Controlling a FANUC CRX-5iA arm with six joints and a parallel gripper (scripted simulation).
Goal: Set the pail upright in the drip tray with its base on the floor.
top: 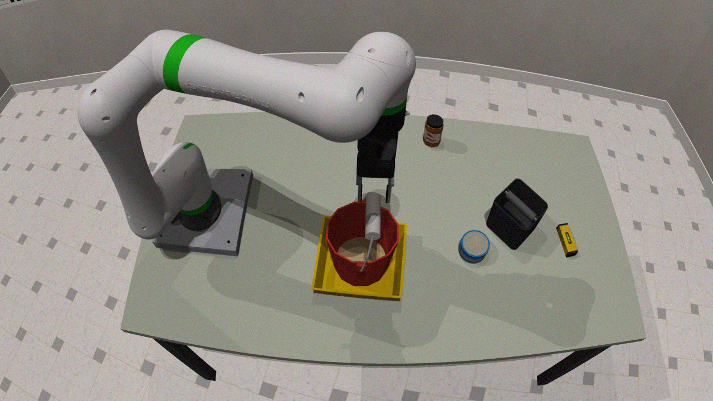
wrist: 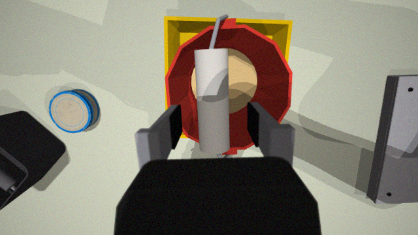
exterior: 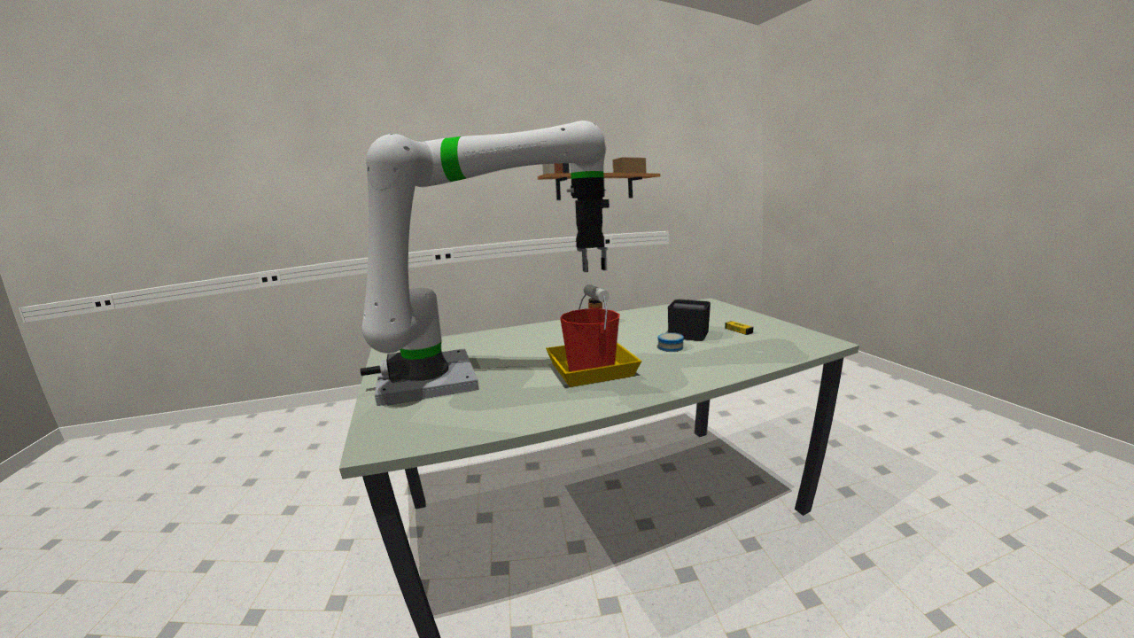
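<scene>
The red pail (top: 347, 270) (exterior: 588, 341) (wrist: 274, 78) stands upright inside the yellow drip tray (top: 403, 259) (exterior: 602, 375) (wrist: 166, 46). Its base looks within the tray's walls and down on its floor; the far side of the base is hidden. The pail holds something tan. Its bail stands up, with a white-grey handle grip (top: 372, 221) (exterior: 596, 292) (wrist: 212, 78) above the rim. My gripper (top: 374, 200) (exterior: 594, 269) (wrist: 214, 117) is open and empty, pointing down above the handle grip; the exterior view shows a gap between them. It touches neither pail nor tray.
A blue-rimmed round tin (top: 474, 244) (exterior: 670, 341) (wrist: 70, 111), a black square bin (top: 503, 224) (exterior: 687, 322) (wrist: 36, 147) and a small yellow-black box (top: 567, 239) (exterior: 739, 326) are right of the tray in the top view. A dark-lidded jar (top: 432, 132) stands at the back.
</scene>
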